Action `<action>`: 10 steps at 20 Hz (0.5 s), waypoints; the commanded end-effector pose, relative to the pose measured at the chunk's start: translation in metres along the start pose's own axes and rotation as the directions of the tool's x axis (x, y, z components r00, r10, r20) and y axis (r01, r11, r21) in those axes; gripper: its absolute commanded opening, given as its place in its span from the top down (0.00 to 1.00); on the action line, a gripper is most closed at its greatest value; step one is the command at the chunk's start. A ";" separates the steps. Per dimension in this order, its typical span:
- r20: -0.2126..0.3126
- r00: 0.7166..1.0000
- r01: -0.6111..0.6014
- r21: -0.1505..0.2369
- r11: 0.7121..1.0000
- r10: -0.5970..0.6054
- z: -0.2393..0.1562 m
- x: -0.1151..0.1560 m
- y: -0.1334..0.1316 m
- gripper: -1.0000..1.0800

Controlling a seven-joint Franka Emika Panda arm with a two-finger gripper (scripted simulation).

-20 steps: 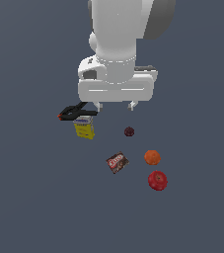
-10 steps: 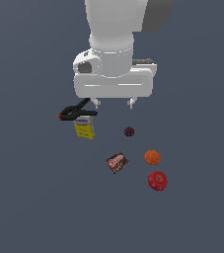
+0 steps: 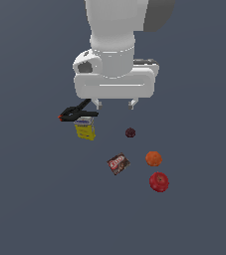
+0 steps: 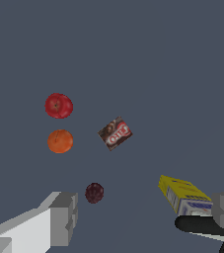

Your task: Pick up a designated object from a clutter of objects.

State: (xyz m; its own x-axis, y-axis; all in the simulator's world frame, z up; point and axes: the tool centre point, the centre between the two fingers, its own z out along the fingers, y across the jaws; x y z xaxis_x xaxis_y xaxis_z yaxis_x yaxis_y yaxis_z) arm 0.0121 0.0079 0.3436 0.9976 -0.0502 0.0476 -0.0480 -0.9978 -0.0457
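The designated object, a small plain orange ball, lies on the grey floor between the red apple and the purple plum. The rest of the clutter of objects is a dark brown box, a yellow box and a black clamp. My gripper hangs open well above the floor, behind the plum and away from the orange ball. Nothing is between its fingers.
The clamp rests against the yellow box at the exterior view's left. The apple sits just in front of the orange ball. The brown box lies to the orange ball's left in the exterior view.
The arm has risen slightly and drifted toward the exterior view's left. The objects on the floor have not moved.
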 end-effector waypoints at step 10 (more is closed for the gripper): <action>0.007 0.992 -0.125 0.004 0.992 0.124 0.021 0.007 -0.016 0.04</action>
State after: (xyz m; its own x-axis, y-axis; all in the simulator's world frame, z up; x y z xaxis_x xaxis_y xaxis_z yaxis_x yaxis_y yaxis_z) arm 0.0197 0.0212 0.3275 0.9878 -0.1516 0.0371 -0.1494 -0.9873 -0.0543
